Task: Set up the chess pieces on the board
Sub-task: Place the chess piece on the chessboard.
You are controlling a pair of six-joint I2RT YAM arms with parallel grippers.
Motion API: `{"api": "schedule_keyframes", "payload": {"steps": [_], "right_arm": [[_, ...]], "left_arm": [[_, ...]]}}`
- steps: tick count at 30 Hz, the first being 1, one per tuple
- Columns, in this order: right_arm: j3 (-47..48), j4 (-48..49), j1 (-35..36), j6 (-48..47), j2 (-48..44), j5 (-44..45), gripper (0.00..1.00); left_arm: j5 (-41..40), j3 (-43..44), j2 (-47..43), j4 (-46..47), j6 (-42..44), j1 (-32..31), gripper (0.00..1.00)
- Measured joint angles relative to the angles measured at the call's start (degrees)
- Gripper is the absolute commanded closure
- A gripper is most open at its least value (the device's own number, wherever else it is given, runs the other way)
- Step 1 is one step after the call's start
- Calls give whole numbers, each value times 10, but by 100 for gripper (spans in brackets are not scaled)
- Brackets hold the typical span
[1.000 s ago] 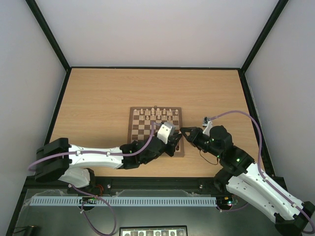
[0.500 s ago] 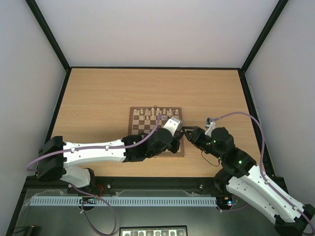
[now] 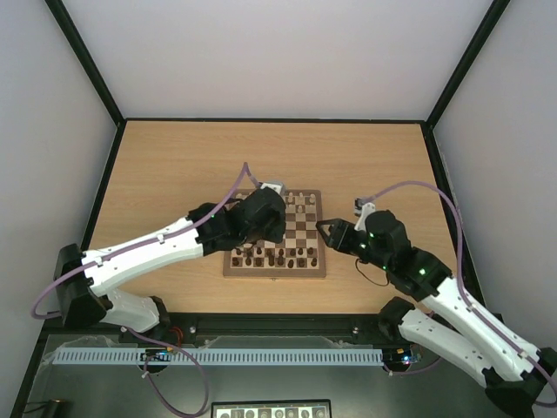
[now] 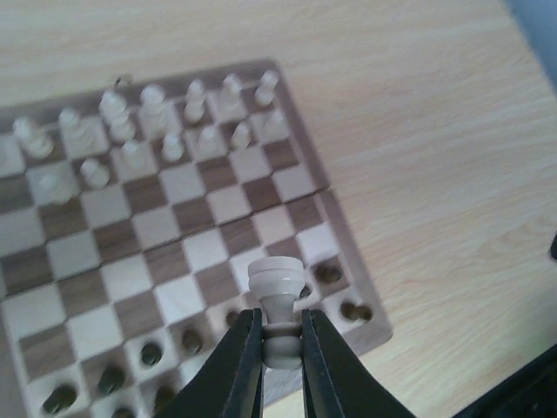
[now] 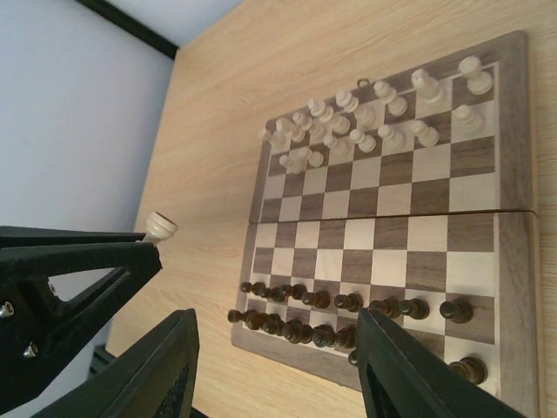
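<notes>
Left gripper [image 4: 280, 324] is now hanging over the far side of the board [image 4: 174, 231], having swung up from its near right corner, and it's pinching one pale chess piece [image 4: 276, 300]. Right gripper [image 5: 277, 348] is sitting half open by the right edge.

1. No text, label, brand, number or sign can be read in any of the three views.
2. Top view, 6 o'clock edge: the dark strip [image 3: 271, 409] carries a row of small pale marks, too small to read.
</notes>
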Motion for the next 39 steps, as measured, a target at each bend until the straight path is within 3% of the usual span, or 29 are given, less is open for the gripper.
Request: {"api": "schedule_keyframes", "payload": {"steps": [4,10,16,26,39], "right_arm": [[19,0,0,-52,49,-27,49],[30,-10,0,-106,51,-47,49],[32,-11,0,-146,50,-69,49],[10,-15,0,-194,33,-103,48],[5,-14,0,-211,30,-144,49]], "left_arm": [[43,5,0,-69,-10,35,90],[131,6,7,-133,-21,108,90],[192,46,69,-192,-21,163,90],[224,106,218,-271,14,243,92],[280,176,311,-291,49,325,92]]}}
